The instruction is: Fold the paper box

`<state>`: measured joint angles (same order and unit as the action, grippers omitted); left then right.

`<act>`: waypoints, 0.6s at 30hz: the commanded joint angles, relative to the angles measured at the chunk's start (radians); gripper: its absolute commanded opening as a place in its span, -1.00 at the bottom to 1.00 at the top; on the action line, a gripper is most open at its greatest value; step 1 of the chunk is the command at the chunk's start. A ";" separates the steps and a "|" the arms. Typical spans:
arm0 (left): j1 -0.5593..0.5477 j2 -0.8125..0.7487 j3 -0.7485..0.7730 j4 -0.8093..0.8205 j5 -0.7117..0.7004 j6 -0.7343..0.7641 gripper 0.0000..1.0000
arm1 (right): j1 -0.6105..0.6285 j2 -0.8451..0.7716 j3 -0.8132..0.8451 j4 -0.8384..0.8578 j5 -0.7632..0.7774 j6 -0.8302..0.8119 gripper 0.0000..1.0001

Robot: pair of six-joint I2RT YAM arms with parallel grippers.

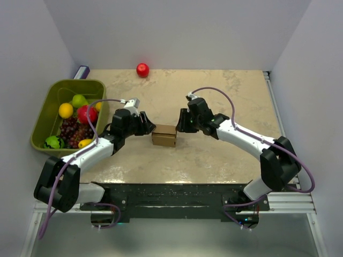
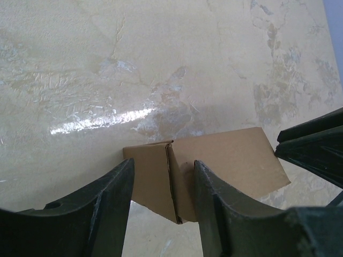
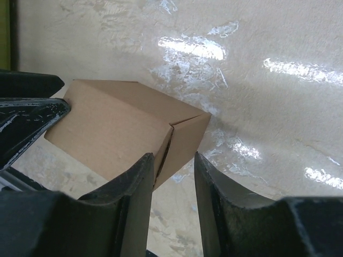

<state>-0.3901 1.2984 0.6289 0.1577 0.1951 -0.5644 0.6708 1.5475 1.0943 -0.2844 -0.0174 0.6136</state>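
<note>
Two arms meet at the small brown cardboard box, which sits near the middle of the table. Left jaws straddle its left end, right jaws its right corner. Both pairs are parted, neither clenched on the cardboard.

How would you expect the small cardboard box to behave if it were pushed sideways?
The paper box looks thin-walled, so probably light; on the glossy table it would likely slide rather than tip, being low and squarish. Its corner seam gapes slightly, so the walls may flex or spring open if squeezed.
</note>
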 commanded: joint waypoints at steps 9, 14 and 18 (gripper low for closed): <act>0.002 -0.051 0.020 -0.032 0.010 0.003 0.21 | -0.005 -0.036 0.015 -0.010 -0.029 0.014 -0.21; 0.002 -0.102 0.026 -0.033 0.024 -0.011 0.37 | -0.004 -0.064 0.013 0.002 -0.039 0.028 -0.14; 0.002 -0.129 0.019 -0.038 0.032 -0.017 0.40 | -0.004 -0.078 0.006 -0.001 -0.041 0.037 -0.13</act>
<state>-0.3901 1.2110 0.6254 0.1062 0.2070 -0.5659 0.6708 1.5223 1.0901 -0.2897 -0.0429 0.6300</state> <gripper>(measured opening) 0.698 0.433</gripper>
